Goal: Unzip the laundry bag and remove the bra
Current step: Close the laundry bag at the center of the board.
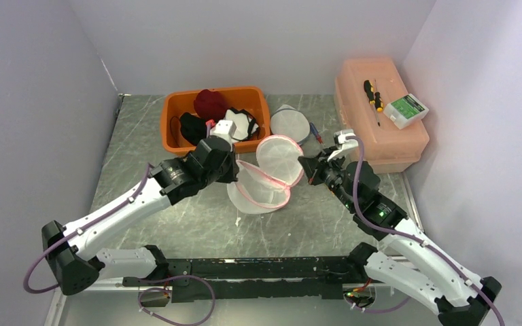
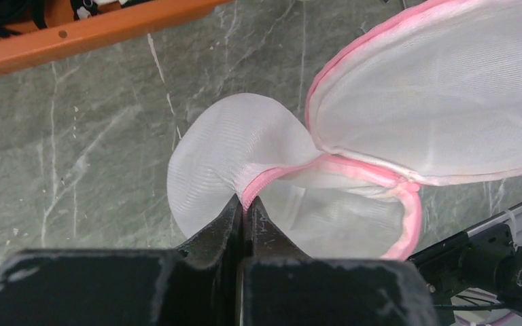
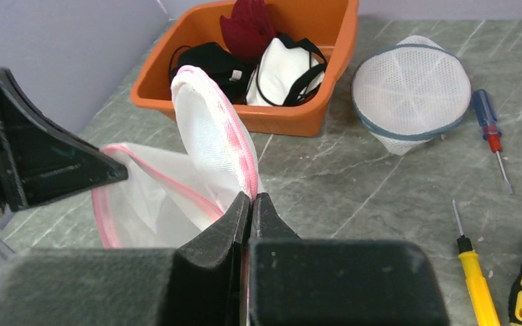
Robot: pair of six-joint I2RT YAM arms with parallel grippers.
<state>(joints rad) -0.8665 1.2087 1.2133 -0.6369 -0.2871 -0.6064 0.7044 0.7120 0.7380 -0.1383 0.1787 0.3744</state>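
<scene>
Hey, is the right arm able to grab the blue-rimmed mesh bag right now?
Probably not yet: the right gripper is shut on the pink-trimmed bag; the blue-rimmed bag lies unobstructed beyond.

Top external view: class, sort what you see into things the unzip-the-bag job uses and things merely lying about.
Job in hand:
pink-trimmed laundry bag
left tool, shut on the bag's pink edge
right tool, shut on the bag's pink edge

Lying about:
orange bin of clothes
blue-trimmed mesh bag
blue-handled screwdriver
pink storage box
</scene>
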